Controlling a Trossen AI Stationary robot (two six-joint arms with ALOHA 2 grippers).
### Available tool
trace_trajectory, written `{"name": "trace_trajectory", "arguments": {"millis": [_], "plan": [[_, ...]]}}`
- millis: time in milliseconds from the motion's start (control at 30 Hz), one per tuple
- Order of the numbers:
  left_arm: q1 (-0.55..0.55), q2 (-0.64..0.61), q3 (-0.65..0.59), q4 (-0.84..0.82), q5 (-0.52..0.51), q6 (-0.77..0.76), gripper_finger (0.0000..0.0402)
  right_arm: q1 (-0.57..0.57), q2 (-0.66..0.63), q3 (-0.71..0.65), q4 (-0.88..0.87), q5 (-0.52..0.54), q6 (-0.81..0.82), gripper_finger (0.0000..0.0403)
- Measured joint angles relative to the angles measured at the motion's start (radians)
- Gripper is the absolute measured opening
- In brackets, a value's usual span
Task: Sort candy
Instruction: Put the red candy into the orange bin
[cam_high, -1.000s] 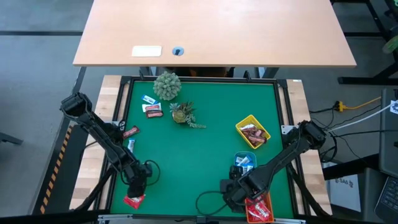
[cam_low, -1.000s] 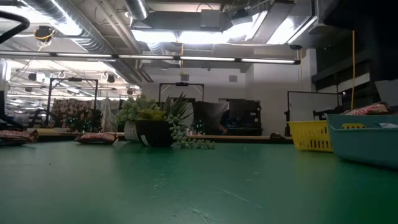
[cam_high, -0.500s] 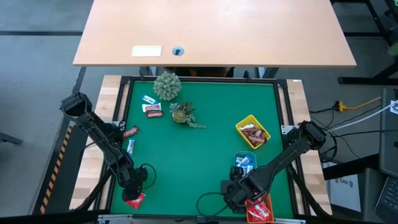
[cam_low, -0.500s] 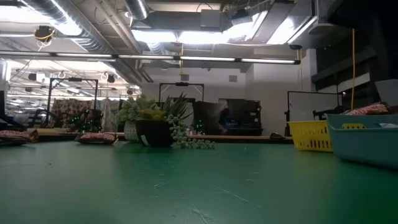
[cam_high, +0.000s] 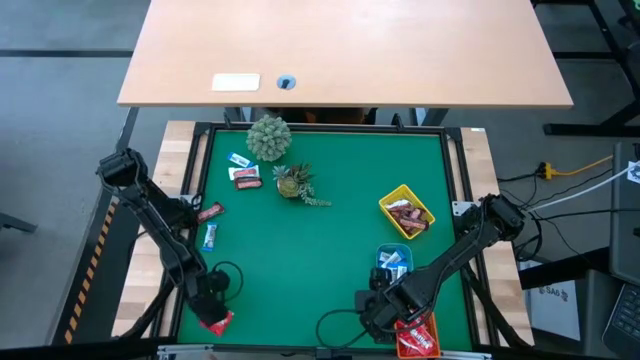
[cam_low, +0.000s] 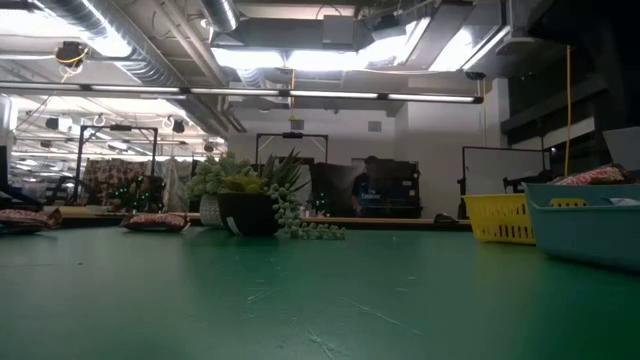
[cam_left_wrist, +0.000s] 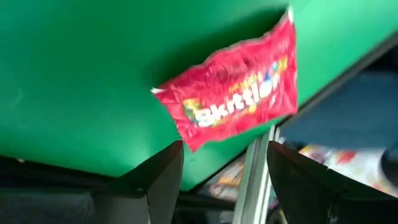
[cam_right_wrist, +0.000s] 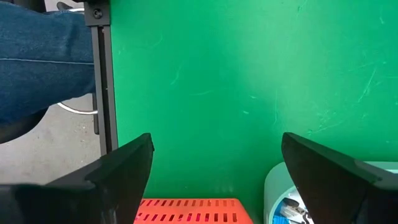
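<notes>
green felt covers the desk (cam_high: 320, 250), and the candy is spread over it in groups. at the near left corner lies a red packet (cam_left_wrist: 233, 104) flat on the felt, right by the edge rail; the left tool (cam_high: 212, 300) hangs just over it with its fingers (cam_left_wrist: 163, 180) apart, both just short of the packet's long edge and not gripping it. in the high view the same packet (cam_high: 217, 322) peeks out beside that tool.

further back on the left side lie another red packet (cam_high: 208, 212) and a blue-and-white sweet (cam_high: 210, 236) close to it. near the back left, beside a round green plant (cam_high: 268, 137), sit a second blue-and-white sweet (cam_high: 238, 160), a maroon mini bar (cam_high: 244, 173) and a red sweet (cam_high: 247, 183), bunched together. a smaller plant (cam_high: 293, 182) stands just to their right.

on the right side a yellow tray (cam_high: 388, 203) holds brown bars (cam_high: 408, 215). nearer the front, a blue tray (cam_high: 379, 254) holds blue-and-white sweets (cam_high: 394, 260), and an orange tray (cam_high: 432, 322) at the near right corner holds red packets (cam_high: 418, 338).

the right tool (cam_high: 375, 308) waits low at the front, just left of the orange tray, its fingers (cam_right_wrist: 118, 171) wide apart with bare felt between them. a person's leg in blue jeans (cam_right_wrist: 43, 59) shows past the desk edge in the right wrist view.
</notes>
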Motion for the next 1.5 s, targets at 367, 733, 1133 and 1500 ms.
{"name": "trace_trajectory", "arguments": {"millis": [367,733,1133,1500], "plan": [[-0.046,0.000,0.000,-0.010,-0.227,-0.162,0.0221,0.000,0.000,0.000,0.000,0.000,-0.001,0.0351],[-0.055,0.000,0.000,0.026,-0.249,-0.037,0.0220,0.000,0.000,0.000,0.000,0.000,0.001,0.0351],[-0.139,0.000,0.015,0.207,-0.450,0.081,0.0220,0.000,0.000,0.000,0.003,0.000,0.002,0.0351],[-0.151,0.007,0.233,-0.012,-0.548,0.158,0.0220,0.000,0.000,0.000,0.003,0.000,0.002,0.0351]]}}
